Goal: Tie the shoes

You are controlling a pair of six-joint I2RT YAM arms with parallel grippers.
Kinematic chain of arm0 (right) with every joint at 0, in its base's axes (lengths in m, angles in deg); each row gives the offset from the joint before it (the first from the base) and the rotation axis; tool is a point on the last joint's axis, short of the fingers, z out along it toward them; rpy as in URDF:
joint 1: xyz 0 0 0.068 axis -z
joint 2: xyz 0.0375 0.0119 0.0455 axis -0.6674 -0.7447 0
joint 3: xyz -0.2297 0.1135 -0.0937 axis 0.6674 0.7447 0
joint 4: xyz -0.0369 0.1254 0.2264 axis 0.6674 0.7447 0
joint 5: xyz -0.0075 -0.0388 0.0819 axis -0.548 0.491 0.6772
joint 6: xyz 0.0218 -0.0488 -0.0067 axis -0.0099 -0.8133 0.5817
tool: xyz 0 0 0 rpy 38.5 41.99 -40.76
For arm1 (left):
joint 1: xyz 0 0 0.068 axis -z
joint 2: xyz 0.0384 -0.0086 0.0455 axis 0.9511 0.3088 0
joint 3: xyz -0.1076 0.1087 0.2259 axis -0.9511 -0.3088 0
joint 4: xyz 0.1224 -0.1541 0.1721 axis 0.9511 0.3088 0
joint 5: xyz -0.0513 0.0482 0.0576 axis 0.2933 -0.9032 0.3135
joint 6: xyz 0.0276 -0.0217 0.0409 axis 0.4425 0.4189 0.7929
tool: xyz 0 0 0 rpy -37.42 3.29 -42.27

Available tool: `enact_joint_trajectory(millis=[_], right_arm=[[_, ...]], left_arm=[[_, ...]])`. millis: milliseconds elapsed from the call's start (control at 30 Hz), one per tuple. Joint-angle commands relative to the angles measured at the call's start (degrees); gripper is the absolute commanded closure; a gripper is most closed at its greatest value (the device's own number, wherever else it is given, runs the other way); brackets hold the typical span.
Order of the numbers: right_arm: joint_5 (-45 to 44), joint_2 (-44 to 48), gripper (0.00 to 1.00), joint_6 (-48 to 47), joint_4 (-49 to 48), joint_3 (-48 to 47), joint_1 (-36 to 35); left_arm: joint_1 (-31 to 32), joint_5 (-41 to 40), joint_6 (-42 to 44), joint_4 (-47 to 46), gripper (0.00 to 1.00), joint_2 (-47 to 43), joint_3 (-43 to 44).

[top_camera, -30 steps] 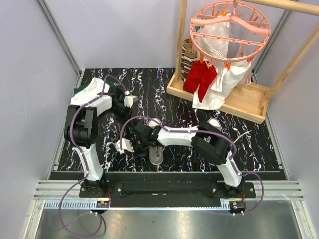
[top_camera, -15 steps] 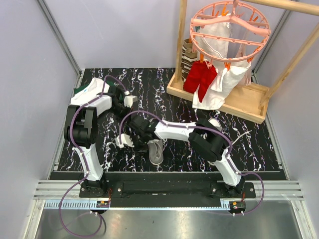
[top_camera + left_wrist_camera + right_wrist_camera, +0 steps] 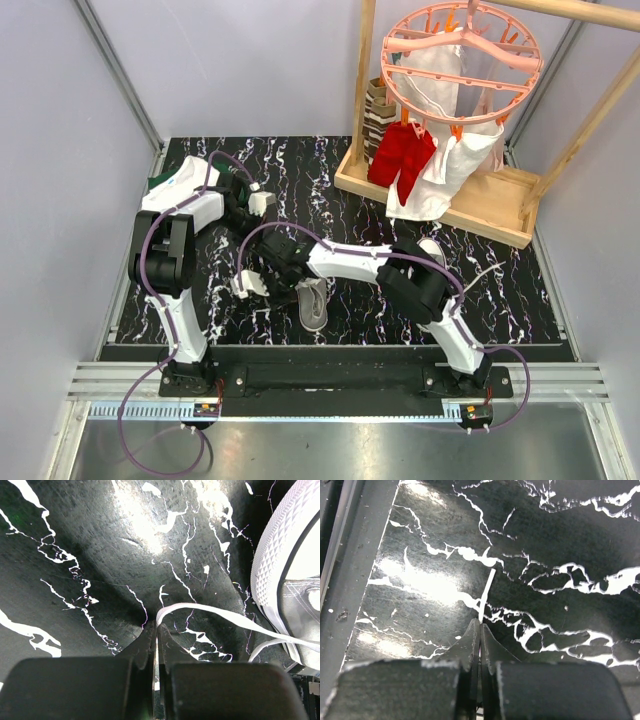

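Right arm (image 3: 350, 262) is bent at the elbow and stretched far left, low over the black marbled table (image 3: 330, 170). The right gripper (image 3: 480, 630) is pressed together on a lace end (image 3: 487, 587). Left arm (image 3: 160, 260) hooks back toward the middle, with the left gripper (image 3: 156, 632) pinching a white lace (image 3: 215, 614). 1 grey shoe (image 3: 313, 303) lies just beside the right forearm, near the front edge.

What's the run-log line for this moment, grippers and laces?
left gripper: shut on white flat lace running to grey canvas sneaker | right gripper: shut on white lace end
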Motion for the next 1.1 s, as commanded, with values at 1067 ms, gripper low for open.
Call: enact_joint_trajectory(millis=[1067], right_arm=[[-6.35,42.11,1.0,48.48,-7.99,34.71,12.17]], left_arm=[[-0.19,-6.64,28.48,20.45,1.0,-20.51,-15.81]])
